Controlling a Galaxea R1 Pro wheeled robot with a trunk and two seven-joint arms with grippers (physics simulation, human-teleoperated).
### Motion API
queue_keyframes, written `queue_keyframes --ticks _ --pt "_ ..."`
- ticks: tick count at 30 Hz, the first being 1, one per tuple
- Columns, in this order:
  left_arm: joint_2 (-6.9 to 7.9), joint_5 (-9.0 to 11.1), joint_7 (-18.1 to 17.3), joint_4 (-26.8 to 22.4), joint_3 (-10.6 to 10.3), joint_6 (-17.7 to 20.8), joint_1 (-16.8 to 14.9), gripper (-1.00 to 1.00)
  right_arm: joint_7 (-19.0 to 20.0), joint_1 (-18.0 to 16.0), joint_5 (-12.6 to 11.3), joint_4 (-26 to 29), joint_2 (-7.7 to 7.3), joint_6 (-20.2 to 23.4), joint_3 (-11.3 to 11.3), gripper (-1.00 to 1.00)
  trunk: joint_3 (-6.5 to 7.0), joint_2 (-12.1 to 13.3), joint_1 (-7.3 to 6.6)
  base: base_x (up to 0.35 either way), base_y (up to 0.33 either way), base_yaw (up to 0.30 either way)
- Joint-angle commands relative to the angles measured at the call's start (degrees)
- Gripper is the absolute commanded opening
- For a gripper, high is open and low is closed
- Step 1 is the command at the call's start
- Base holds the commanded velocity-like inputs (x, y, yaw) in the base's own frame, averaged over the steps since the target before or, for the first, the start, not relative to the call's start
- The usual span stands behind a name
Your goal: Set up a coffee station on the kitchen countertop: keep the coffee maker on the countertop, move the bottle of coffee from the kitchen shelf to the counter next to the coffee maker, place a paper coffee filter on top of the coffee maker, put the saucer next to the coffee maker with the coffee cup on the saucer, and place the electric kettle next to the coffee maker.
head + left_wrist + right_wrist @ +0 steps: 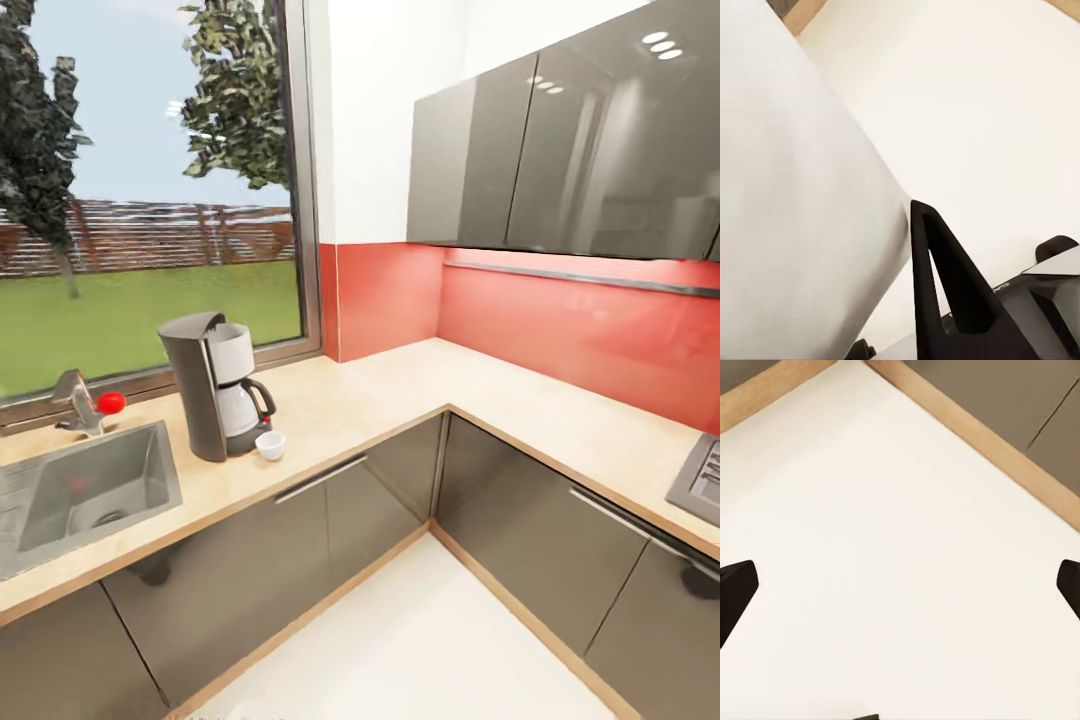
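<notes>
Head view is showing an L-shaped kitchen countertop (400,385) running under a large window (150,190) and turning along a red backsplash (580,320). At the far left, a steel sink (90,490) is sitting inset near the front edge, with a faucet (75,400) carrying a red knob at the counter's back edge. Just right of the sink, the coffee maker (215,385) is standing upright about midway between back and front edges, its glass carafe facing right. The coffee cup (270,445) is sitting on the counter just beside the machine's base, toward the front edge. Further right the worktop is meeting the inner corner, glossy dark wall cabinets (570,160) are hanging above, and a grey hob corner (700,480) is showing at the right edge.

Left wrist view is showing one dark fingertip (945,285) beside a white rounded shape; I cannot tell the left gripper's opening. Right wrist view is showing the right gripper (900,585) spread wide over pale floor (900,547), holding nothing.
</notes>
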State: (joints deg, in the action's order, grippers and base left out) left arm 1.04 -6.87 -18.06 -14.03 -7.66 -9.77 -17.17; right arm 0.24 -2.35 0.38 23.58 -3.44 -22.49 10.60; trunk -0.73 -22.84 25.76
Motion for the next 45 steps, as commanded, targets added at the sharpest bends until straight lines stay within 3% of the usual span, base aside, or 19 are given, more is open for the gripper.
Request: queue_keyframes --ticks 1,24,31,38,45 --pt "0.02 -0.87 0.74 0.06 -0.23 -0.51 -0.05 -1.00 0.03 -0.02 0.04 -0.03 0.01 -0.18 0.13 1.00 -0.08 -0.08 0.03 0.000 0.000 0.275" --pt "-0.22 -0.94 0.83 0.06 -0.18 -0.51 -0.05 -1.00 -0.06 -0.02 0.06 -0.03 0.01 -0.18 0.13 1.00 -0.08 -0.08 0.03 0.047 -0.031 0.273" --pt "-0.17 -0.96 0.83 0.06 -0.16 -0.51 -0.05 -1.00 0.10 -0.02 0.45 -0.11 -0.15 -0.12 0.01 1.00 -0.08 -0.08 0.03 0.238 -0.166 0.052" --pt "-0.01 -0.89 0.83 0.06 -0.16 -0.51 -0.05 -1.00 0.02 -0.02 3.09 -0.06 -0.05 -0.18 -0.05 1.00 -0.08 -0.08 0.03 0.190 -0.132 0.002" --pt "0.11 -0.87 0.83 0.06 -0.16 -0.60 -0.05 -1.00 -0.05 -0.02 3.23 -0.03 0.01 -0.18 -0.05 1.00 -0.08 -0.08 0.03 -0.013 -0.021 0.001"
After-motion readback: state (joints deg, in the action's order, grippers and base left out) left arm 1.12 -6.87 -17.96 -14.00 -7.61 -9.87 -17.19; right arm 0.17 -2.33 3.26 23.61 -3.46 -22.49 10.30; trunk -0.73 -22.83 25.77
